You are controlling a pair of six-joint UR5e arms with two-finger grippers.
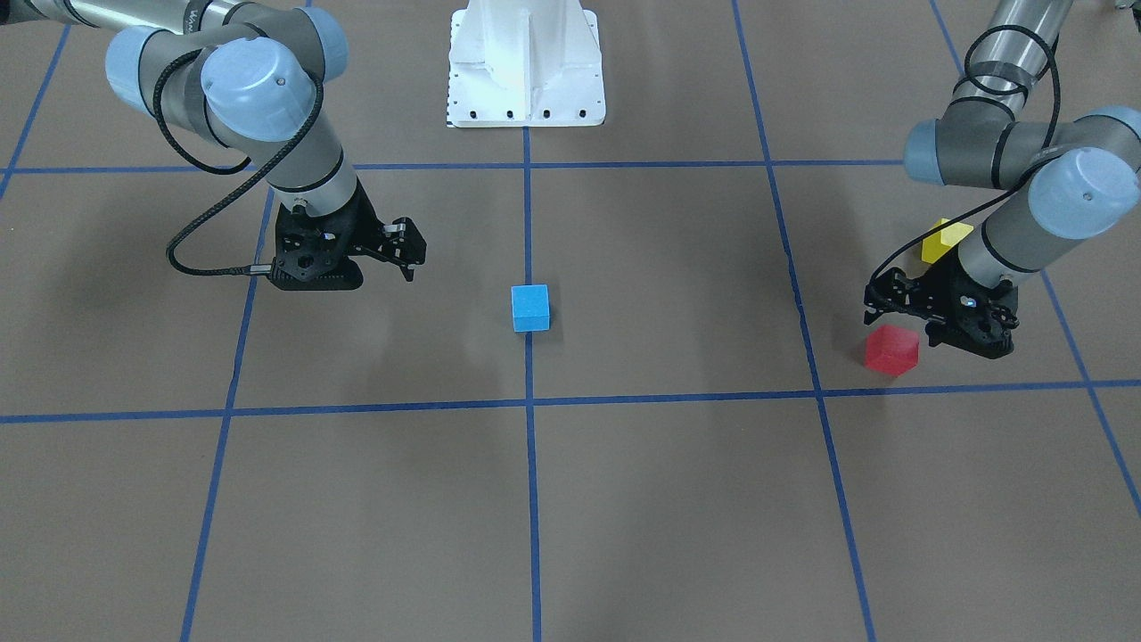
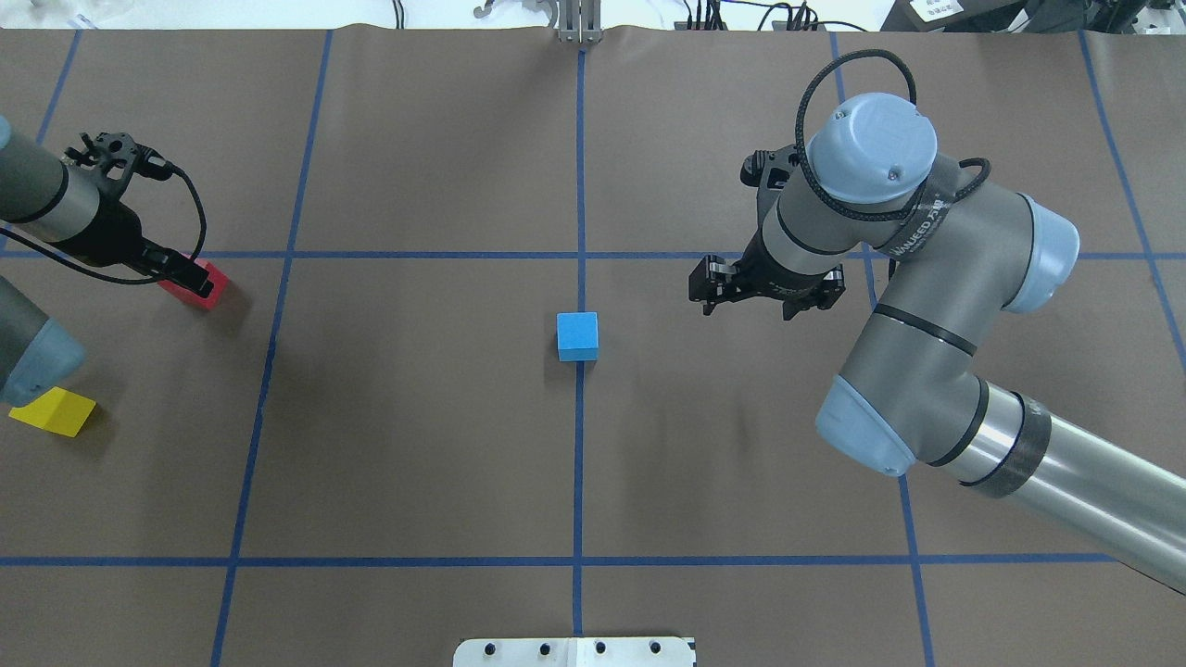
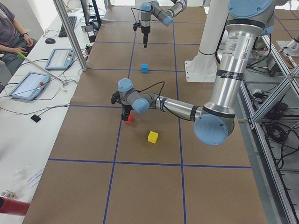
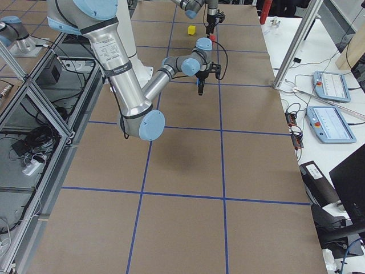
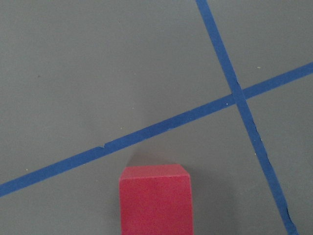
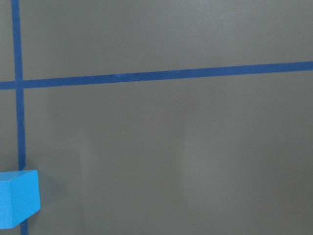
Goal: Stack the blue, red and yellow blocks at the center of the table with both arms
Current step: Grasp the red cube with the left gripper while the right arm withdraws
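Observation:
The blue block (image 1: 530,308) (image 2: 577,335) rests alone on the table (image 2: 417,445), on the tape line through its center, between two crossings. It also shows at the lower left of the right wrist view (image 6: 17,204). My right gripper (image 1: 408,259) (image 2: 764,301) hovers open and empty a short way to the robot's right of it. The red block (image 1: 891,348) (image 2: 202,283) (image 5: 155,200) sits on the table at the robot's far left. My left gripper (image 1: 898,319) (image 2: 185,275) hangs open just over it. The yellow block (image 1: 945,241) (image 2: 53,410) lies nearby, partly behind the left arm.
The white pedestal base (image 1: 526,67) stands at the robot's side of the table. At the operators' side, past the table edge, are tablets (image 3: 27,85) and a seated person (image 3: 11,32). Metal posts (image 3: 70,35) rise along that edge.

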